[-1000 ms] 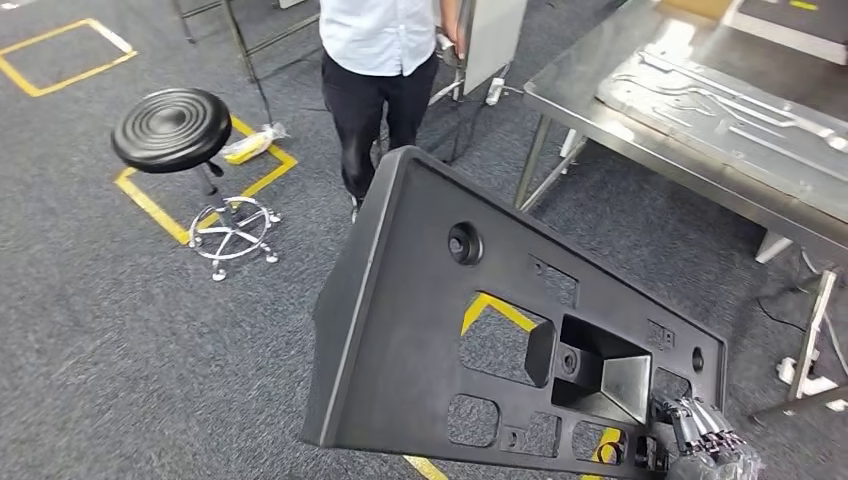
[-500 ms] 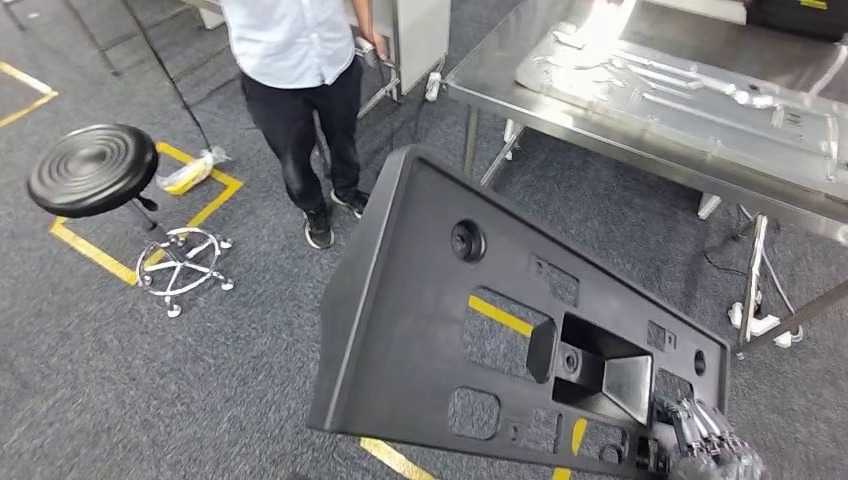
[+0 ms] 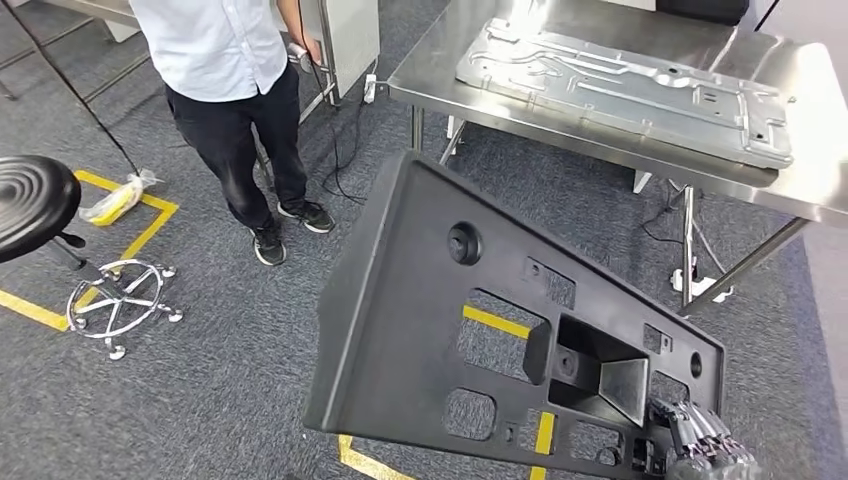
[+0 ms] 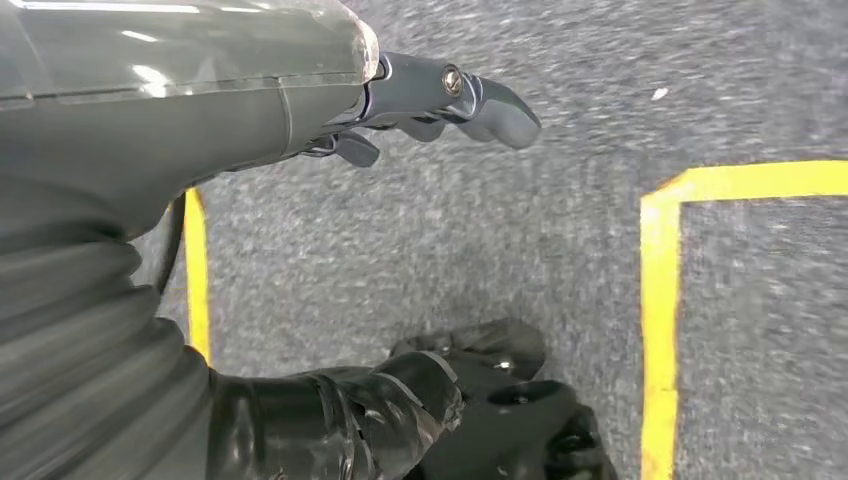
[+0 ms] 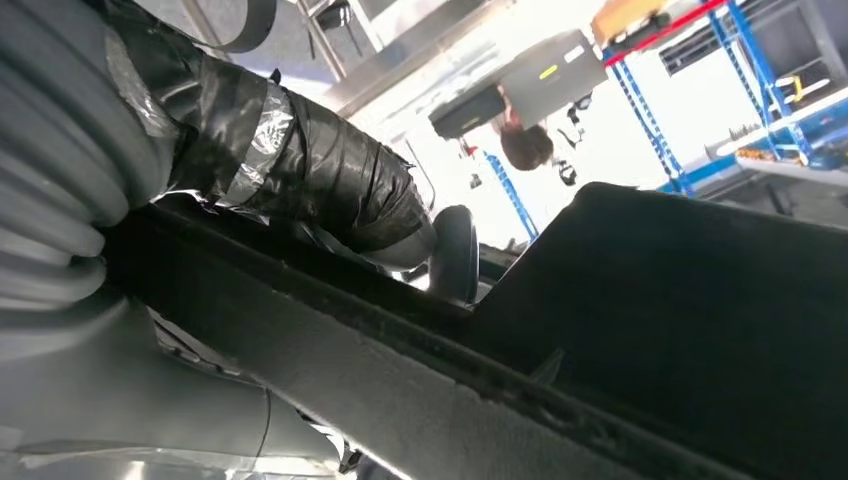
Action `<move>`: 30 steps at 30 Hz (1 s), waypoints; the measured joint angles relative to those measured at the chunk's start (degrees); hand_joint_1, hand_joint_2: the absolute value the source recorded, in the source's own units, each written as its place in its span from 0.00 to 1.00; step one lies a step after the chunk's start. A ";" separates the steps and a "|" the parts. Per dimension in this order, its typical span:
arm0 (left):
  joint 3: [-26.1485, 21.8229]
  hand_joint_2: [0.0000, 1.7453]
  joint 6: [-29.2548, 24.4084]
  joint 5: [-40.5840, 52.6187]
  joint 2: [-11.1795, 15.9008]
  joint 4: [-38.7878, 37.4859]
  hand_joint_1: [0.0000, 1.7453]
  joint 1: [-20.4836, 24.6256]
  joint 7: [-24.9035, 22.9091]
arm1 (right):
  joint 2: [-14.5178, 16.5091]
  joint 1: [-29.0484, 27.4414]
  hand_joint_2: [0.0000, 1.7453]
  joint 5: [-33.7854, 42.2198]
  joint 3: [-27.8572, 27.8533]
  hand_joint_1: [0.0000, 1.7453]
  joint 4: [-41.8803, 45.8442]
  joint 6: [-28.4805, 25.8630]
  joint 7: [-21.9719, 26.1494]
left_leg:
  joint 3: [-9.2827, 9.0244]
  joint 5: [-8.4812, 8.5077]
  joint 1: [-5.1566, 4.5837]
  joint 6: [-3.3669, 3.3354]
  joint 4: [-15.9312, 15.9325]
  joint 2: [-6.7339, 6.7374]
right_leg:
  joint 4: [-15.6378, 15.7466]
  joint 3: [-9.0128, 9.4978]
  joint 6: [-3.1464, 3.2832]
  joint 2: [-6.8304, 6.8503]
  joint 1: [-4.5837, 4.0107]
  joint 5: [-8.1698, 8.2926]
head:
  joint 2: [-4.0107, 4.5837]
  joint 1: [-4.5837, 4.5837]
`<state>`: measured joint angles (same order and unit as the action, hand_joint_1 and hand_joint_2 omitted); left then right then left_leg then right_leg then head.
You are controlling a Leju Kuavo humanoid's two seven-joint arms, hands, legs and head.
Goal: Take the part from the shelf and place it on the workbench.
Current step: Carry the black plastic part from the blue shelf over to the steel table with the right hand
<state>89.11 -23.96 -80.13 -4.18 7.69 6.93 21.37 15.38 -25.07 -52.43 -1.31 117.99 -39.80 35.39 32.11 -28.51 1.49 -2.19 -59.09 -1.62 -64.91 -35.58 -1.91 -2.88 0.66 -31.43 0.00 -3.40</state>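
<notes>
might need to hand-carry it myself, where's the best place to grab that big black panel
Judging by its shape, grip the black panel along the raised rim of its long left edge, coming from the side, or hook fingers through the rectangular cutouts near its middle. The right hand already holds the lower right corner, so take the opposite edge.

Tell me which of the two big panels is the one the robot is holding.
The black plastic panel, gripped at its lower corner by the right hand. The silver metal panel lies flat on the steel workbench, untouched.
</notes>
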 joint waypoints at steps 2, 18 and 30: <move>0.00 1.00 0.23 0.02 0.02 0.00 0.00 -0.20 0.10 | -0.13 0.14 1.00 -0.08 0.10 1.00 -0.12 0.01 -0.21 | -0.11 -0.15 -0.12 -0.19 0.10 1.08 | -6.85 -3.68 -0.45 1.99 0.13 -3.02 | 0.00 -0.06; 0.00 1.00 1.20 -0.12 0.11 0.00 0.00 -0.08 0.98 | -1.74 0.58 1.00 -1.36 1.89 1.00 -0.71 0.02 -1.92 | 5.79 -8.30 -0.30 2.49 -14.26 2.10 | 7.18 3.42 3.14 2.83 -0.33 4.00 | 0.00 0.08; 0.00 1.00 1.83 0.08 0.18 0.00 0.00 -0.06 0.95 | -1.98 0.64 1.00 -1.05 2.16 1.00 -0.73 0.02 -2.03 | 0.34 -0.02 -0.40 0.20 -0.27 1.88 | 4.19 3.04 0.60 2.06 -0.33 1.49 | 0.00 -0.01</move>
<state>89.11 -22.13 -80.05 -4.01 7.69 6.87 22.32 13.40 -24.43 -53.49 0.85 117.26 -39.78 33.36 32.45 -28.53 1.09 -1.99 -59.35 0.26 -60.72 -32.54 -1.31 -0.82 0.33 -29.95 0.00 -3.40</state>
